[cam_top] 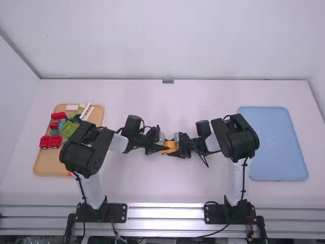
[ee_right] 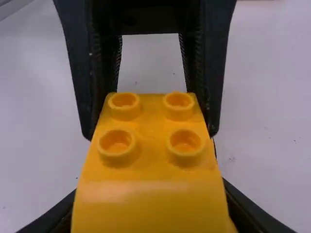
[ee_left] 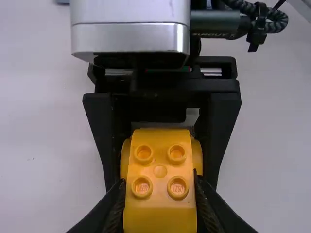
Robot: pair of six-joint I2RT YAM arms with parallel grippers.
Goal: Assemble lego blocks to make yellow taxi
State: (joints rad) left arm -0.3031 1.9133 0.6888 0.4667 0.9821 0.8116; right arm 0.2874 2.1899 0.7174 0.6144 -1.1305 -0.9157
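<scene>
In the high view, my left gripper (cam_top: 161, 148) and my right gripper (cam_top: 177, 149) meet at the table's middle with a yellow block (cam_top: 170, 147) between them. In the left wrist view my left gripper (ee_left: 159, 194) is shut on the yellow block (ee_left: 160, 167), which has four-cornered rows of studs on top; the other arm's fingers stand on both sides of its far end. My right gripper (ee_right: 150, 213) is shut on the near end of the yellow block (ee_right: 150, 170) in the right wrist view. The block's underside is hidden.
A wooden tray (cam_top: 46, 165) at the left holds several loose pieces, among them a red wheeled piece (cam_top: 50, 142), a green crate-like block (cam_top: 68, 128) and a white piece (cam_top: 87, 111). At the right lies a blue tray (cam_top: 277, 145).
</scene>
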